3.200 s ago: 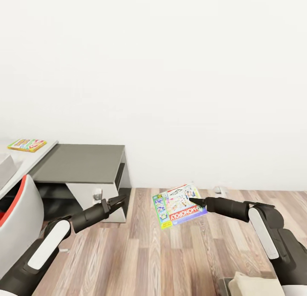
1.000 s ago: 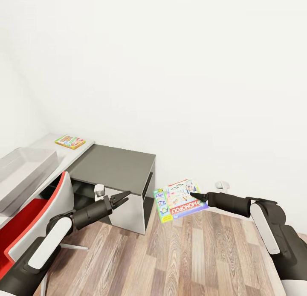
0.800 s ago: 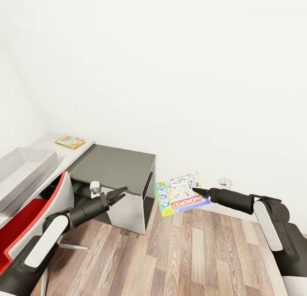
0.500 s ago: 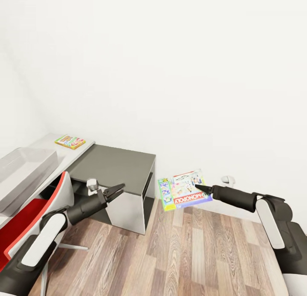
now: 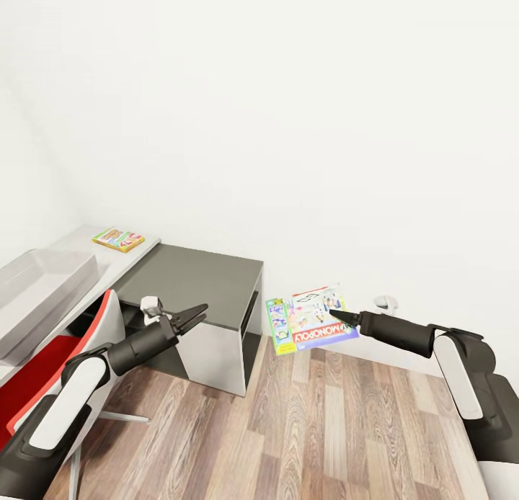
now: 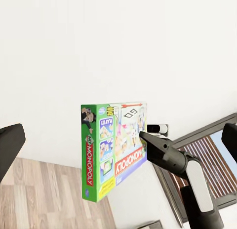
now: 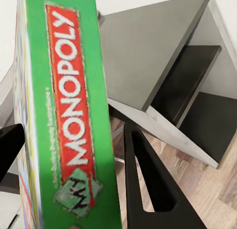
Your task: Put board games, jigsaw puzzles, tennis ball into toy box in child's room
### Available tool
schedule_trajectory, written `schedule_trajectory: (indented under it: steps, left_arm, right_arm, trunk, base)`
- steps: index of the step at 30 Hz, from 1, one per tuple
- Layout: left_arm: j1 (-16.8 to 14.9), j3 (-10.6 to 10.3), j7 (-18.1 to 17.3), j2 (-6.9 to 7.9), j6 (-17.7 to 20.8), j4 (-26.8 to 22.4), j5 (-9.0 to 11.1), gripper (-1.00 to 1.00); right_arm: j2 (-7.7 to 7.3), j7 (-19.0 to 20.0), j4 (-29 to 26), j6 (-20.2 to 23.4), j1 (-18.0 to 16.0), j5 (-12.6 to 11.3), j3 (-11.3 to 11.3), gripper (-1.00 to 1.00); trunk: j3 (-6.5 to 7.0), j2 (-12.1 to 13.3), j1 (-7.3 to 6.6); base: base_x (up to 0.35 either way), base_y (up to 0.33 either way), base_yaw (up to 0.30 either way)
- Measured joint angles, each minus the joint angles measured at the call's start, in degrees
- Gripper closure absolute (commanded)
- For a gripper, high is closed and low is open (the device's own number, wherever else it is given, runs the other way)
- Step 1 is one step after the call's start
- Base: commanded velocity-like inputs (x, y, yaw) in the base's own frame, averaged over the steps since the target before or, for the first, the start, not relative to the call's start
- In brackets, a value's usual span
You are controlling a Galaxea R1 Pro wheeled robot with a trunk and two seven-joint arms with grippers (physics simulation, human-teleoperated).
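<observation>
While the right end effector (image 5: 336,315) pinches the Monopoly box (image 5: 310,318) by one edge, carried upright over the floor, the toy box (image 5: 29,287) waits at nine o'clock on the surface (image 5: 133,259); the left end effector (image 5: 189,315) hangs spread, empty.

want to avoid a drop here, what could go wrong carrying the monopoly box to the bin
The right gripper pinches the Monopoly box only at one edge, held out over the wood floor, so it might slip. The red chair stands between the robot and the toy box; an arm might clip it.
</observation>
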Motion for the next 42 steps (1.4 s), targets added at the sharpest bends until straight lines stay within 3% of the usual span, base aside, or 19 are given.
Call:
schedule_trajectory:
  steps: [10,31,42]
  left_arm:
    - [0.0,-1.4,0.0,0.04,0.1,-0.1,0.0,-1.00]
    - [0.0,-1.6,-0.1,0.13,0.1,0.0,-0.1,-1.00]
    - [0.0,-1.7,-0.1,0.10,0.1,0.1,-0.1,-1.00]
  right_arm:
    - [0.00,0.2,0.0,0.0,0.0,-0.1,-0.1,1.00]
    - [0.00,0.2,0.0,0.0,0.0,0.2,-0.1,1.00]
    - [-0.04,0.2,0.0,0.0,0.0,-0.1,-0.1,1.00]
  trunk:
    - [0.00,0.0,0.00]
    - [0.00,0.0,0.00]
    - [0.00,0.0,0.00]
  base:
    - [0.000,0.000,0.071]
    - [0.000,0.000,0.272]
    - [0.000,0.000,0.080]
